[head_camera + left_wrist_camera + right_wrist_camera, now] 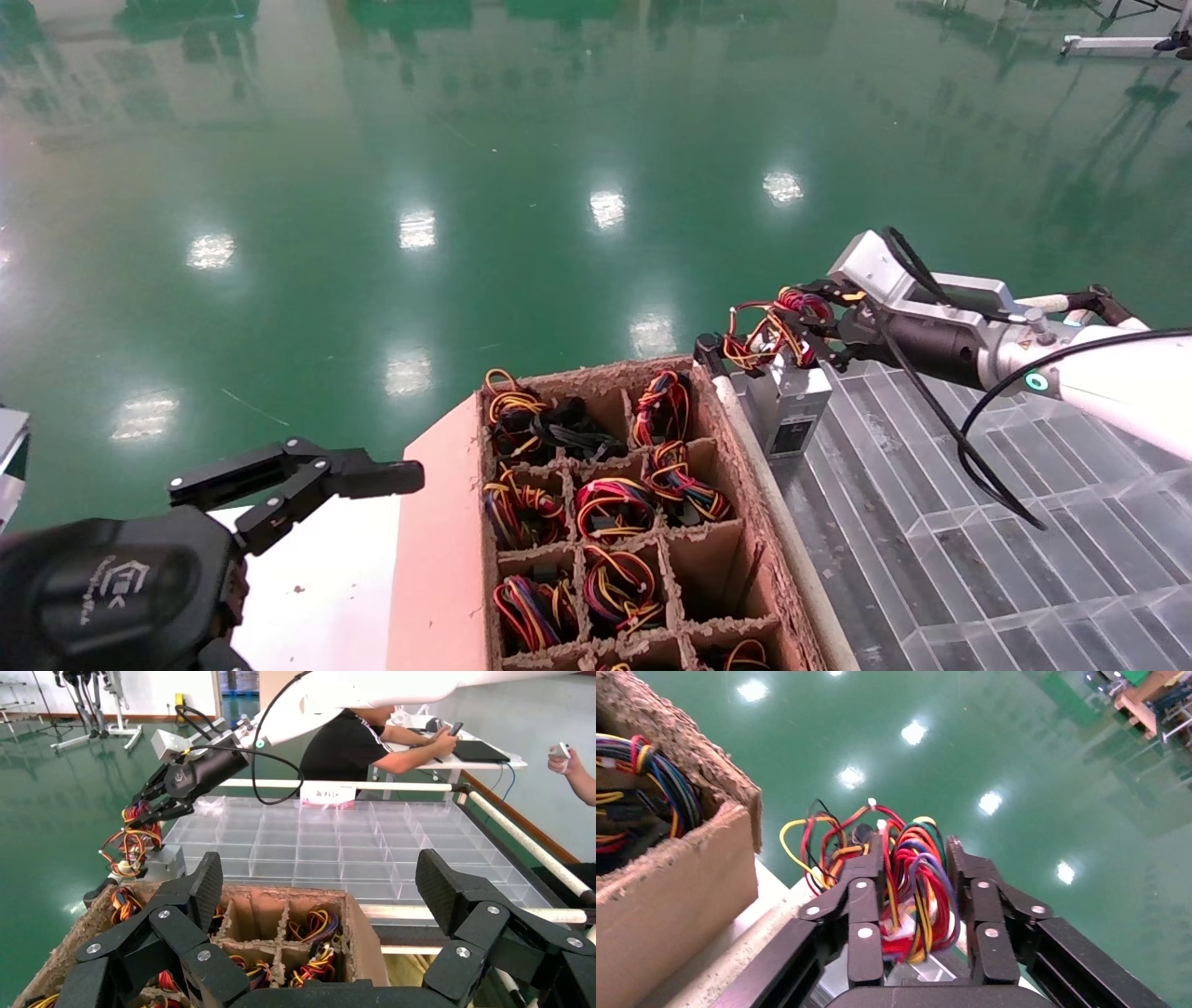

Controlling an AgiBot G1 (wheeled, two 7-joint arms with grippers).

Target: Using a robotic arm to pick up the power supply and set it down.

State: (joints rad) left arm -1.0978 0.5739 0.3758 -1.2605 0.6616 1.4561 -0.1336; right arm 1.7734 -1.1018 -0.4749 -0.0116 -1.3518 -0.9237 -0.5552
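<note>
The robotic arm comes in from the right, and its right gripper is shut on the coloured wire bundle of the power supply. The grey box with its dark label hangs upright under the fingers, at the far left corner of the clear compartment tray. I cannot tell whether the box touches the tray. In the right wrist view the red, yellow and purple wires fill the space between the fingers of the right gripper. From the left wrist view, the right gripper holds the power supply just past the carton. My left gripper is parked low on the left, open and empty.
A divided cardboard carton beside the tray holds several more wire bundles in its cells. A white surface lies left of it. Beyond is a green floor. In the left wrist view a seated person works at a table behind the tray.
</note>
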